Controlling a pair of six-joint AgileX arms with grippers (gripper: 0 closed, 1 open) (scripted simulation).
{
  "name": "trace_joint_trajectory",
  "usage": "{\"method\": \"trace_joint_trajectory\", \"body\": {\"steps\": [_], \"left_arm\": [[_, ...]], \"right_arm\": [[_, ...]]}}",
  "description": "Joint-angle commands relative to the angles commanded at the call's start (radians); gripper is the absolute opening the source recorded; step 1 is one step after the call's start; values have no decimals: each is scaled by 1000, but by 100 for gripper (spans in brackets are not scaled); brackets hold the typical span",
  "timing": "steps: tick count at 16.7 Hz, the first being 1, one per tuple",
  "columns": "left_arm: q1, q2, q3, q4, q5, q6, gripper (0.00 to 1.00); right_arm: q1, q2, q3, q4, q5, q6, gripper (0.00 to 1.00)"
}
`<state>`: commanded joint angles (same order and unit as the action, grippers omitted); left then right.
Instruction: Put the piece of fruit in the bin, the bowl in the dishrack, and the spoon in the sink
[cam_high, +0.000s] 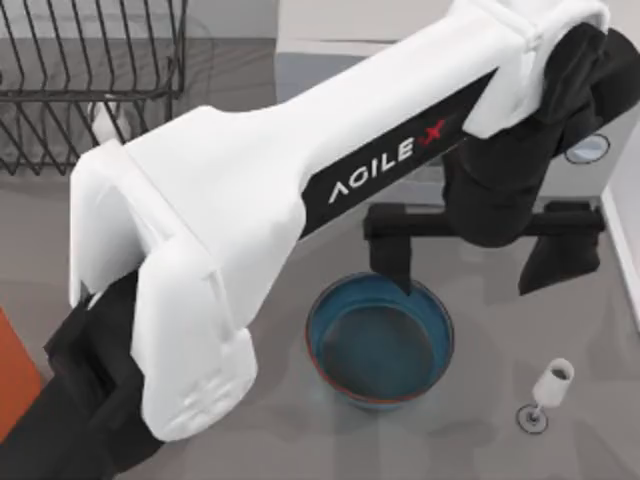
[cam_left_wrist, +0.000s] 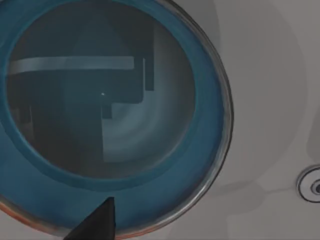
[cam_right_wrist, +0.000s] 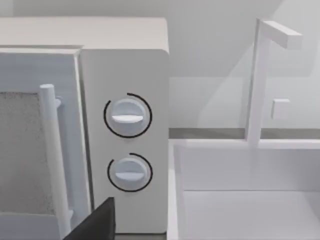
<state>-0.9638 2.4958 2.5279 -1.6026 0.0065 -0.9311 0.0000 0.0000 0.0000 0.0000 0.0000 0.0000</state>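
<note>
Teal bowl (cam_high: 380, 343) on grey worktop (cam_high: 560, 300) | left gripper (cam_high: 480, 255) above its far rim, jaws spread open | right jaws' state: cannot tell | dishrack (cam_high: 90, 80) cut off far left

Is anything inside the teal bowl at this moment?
The bowl looks empty: its glossy inside holds only dark reflections. The left claw hangs open over its far rim, one finger tip dipping just above the edge. What lies beneath the bowl is covered.
</note>
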Motion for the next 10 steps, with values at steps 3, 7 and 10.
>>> {"method": "trace_joint_trajectory", "body": {"steps": [3,7,10], "left_arm": [[5,0,-2,2,0,1,100],[4,-8,-75,73,0,4,100],[4,-21,-228,207,0,4,100]], "right_arm": [[0,0,0,0,0,0,100],[0,0,0,0,0,0,100],[0,0,0,0,0,0,100]]}}
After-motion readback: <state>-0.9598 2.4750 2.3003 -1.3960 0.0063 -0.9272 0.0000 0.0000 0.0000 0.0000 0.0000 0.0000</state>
